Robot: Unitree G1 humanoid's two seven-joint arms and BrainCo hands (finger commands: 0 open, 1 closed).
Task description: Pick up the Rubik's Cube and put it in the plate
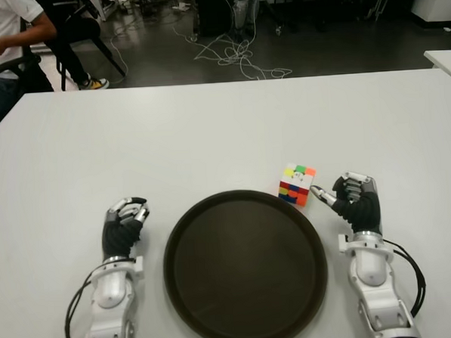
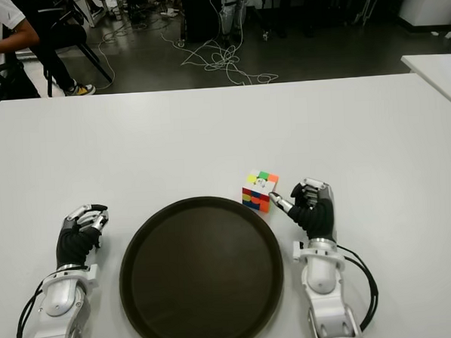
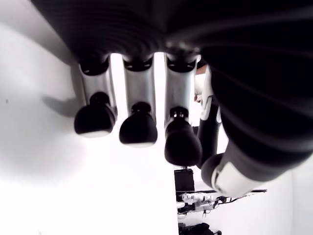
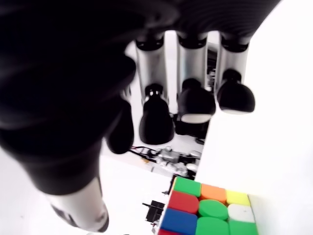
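Left hand (image 1: 124, 223) shows just left of the plate (image 1: 185, 232), fingers curled loosely and holding nothing; it is idle. The plate, a dark round tray, sits on the white table (image 1: 208, 132) between the two hands, and nothing lies in it. The cube (image 1: 297, 184) stands on the table at the plate's far right rim, very near or touching it; contact cannot be settled from either eye view. Right hand (image 1: 353, 200) is just right of the cube, fingers bent and relaxed, thumb tip pointing toward the cube's near side; in the right wrist view the fingers (image 4: 195, 100) hang apart from the cube and grip nothing. The pickup has not begun.

Risks, judged from this layout:
- A sideways approach could shove the cube against the plate's raised rim, tipping it or sliding the plate toward the left hand.
- The smooth plastic faces may slip if thumb and fingers close on an edge instead of on opposite faces.
- A release from too high could let the cube bounce or roll back out over the rim.

No brand, label or legible writing shows on the cube, plate or hands; a small mark on the cube's white top sticker cannot be read.
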